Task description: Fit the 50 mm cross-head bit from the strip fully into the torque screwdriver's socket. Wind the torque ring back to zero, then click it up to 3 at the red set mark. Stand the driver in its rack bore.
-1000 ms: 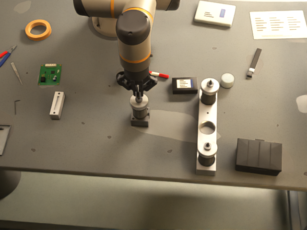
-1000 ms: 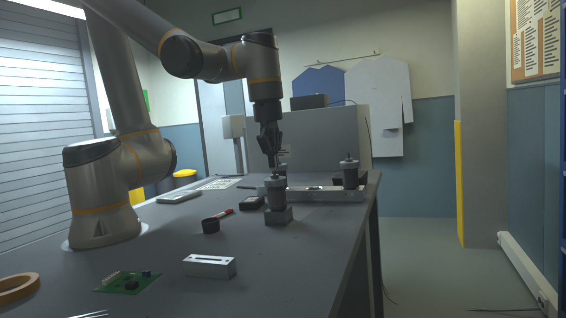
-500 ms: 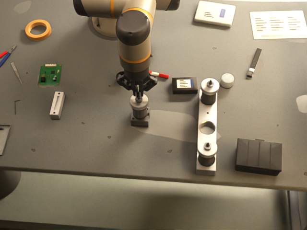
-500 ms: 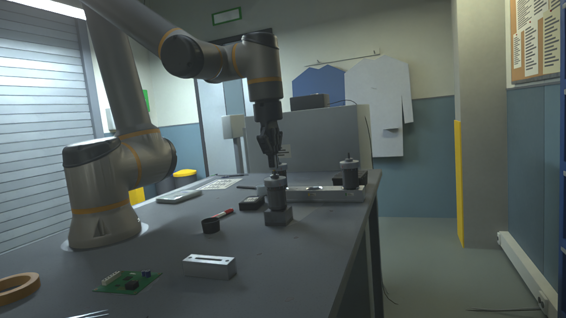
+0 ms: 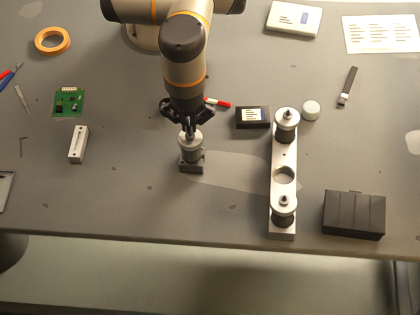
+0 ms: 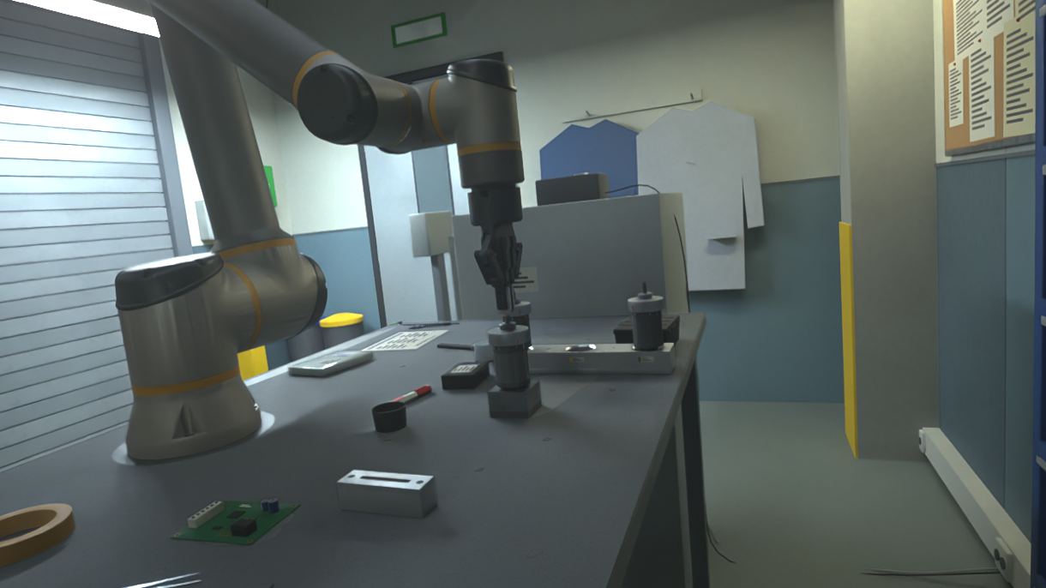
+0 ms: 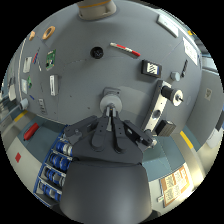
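My gripper (image 5: 189,131) (image 6: 505,301) (image 7: 111,114) points straight down over the torque screwdriver (image 5: 191,146) (image 6: 510,357) (image 7: 111,103) and is closed on the cross-head bit (image 5: 190,135) (image 6: 505,311) (image 7: 111,110), whose lower end sits at the driver's socket. The driver stands upright in a small grey block (image 5: 191,165) (image 6: 514,400) near the middle of the bench. The bit strip (image 5: 78,143) (image 6: 387,493) (image 7: 53,85) lies to the left, its slot empty. The rack (image 5: 283,176) (image 6: 600,357) (image 7: 157,107) lies to the right, with an open bore (image 5: 283,174) between two other drivers (image 5: 286,124) (image 5: 283,210).
The front edge of the bench runs close below the rack's near end. A black labelled box (image 5: 253,116) and a red marker (image 5: 217,101) lie just behind the driver. A dark case (image 5: 354,214) sits right of the rack. A circuit board (image 5: 68,101) and tape roll (image 5: 52,41) lie far left.
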`<state>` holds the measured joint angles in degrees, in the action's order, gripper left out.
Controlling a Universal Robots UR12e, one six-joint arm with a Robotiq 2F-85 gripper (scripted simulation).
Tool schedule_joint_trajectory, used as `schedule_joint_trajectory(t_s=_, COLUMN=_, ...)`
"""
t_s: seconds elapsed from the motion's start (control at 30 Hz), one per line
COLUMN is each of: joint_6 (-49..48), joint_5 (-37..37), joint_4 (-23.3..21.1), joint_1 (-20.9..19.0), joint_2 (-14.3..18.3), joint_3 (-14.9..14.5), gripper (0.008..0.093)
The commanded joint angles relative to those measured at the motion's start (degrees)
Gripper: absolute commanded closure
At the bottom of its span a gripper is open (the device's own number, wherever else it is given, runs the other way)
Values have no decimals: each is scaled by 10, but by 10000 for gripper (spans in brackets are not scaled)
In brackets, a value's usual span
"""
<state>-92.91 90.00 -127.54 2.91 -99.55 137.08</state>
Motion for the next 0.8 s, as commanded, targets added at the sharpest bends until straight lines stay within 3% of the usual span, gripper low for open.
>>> schedule_joint_trajectory(t_s=0.0, joint_6=0, joint_5=0, joint_4=0, joint_1=0, joint_2=0, joint_3=0, gripper=884)
schedule_joint_trajectory(t_s=0.57, joint_6=0, joint_5=0, joint_4=0, joint_1=0, joint_2=0, joint_3=0, gripper=544)
schedule_joint_trajectory(t_s=0.77, joint_6=0, joint_5=0, joint_4=0, joint_1=0, joint_2=0, joint_3=0, gripper=534)
